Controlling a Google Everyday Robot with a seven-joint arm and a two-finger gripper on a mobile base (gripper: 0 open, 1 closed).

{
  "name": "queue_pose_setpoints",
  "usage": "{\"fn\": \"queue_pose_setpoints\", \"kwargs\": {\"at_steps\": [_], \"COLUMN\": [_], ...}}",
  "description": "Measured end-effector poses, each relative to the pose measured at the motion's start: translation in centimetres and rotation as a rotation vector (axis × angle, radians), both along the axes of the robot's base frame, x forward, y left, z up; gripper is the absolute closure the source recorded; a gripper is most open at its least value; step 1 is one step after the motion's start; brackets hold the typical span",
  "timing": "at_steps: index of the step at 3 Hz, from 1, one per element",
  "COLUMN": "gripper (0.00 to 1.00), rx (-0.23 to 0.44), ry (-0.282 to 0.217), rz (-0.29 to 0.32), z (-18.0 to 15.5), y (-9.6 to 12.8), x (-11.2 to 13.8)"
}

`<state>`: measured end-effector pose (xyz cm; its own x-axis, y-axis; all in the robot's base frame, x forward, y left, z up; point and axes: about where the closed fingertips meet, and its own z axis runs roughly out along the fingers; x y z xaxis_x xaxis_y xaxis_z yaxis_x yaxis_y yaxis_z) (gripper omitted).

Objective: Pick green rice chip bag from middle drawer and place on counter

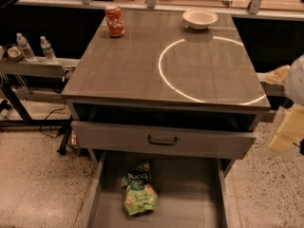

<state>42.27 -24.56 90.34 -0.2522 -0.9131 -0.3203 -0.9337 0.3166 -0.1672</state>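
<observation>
The green rice chip bag lies flat on the floor of the pulled-out middle drawer, left of centre, with its dark green top pointing toward the cabinet. Above it is the counter, marked with a thin white ring. My gripper is a pale, blurred shape at the right edge of the camera view. It hangs beside the cabinet's right front corner, well right of the bag and above it, and touches nothing.
A red soda can stands at the counter's back left and a white bowl at the back right. A drawer front with a dark handle juts out above the open drawer. Left is a side shelf with water bottles.
</observation>
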Motion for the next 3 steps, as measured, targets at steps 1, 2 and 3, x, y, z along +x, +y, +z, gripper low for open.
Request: {"fn": "queue_pose_setpoints", "kwargs": {"at_steps": [1,2,3], "gripper": [0.0,0.0,0.0], "rx": [0.069,0.142,0.183], "ry": [0.037,0.121,0.185], "rz": [0.011,0.032,0.047], "z": [-5.5,-12.8,-17.3], "y": [-1.0,-1.1,-0.5], "x": [-1.1,-2.5,-3.7]}}
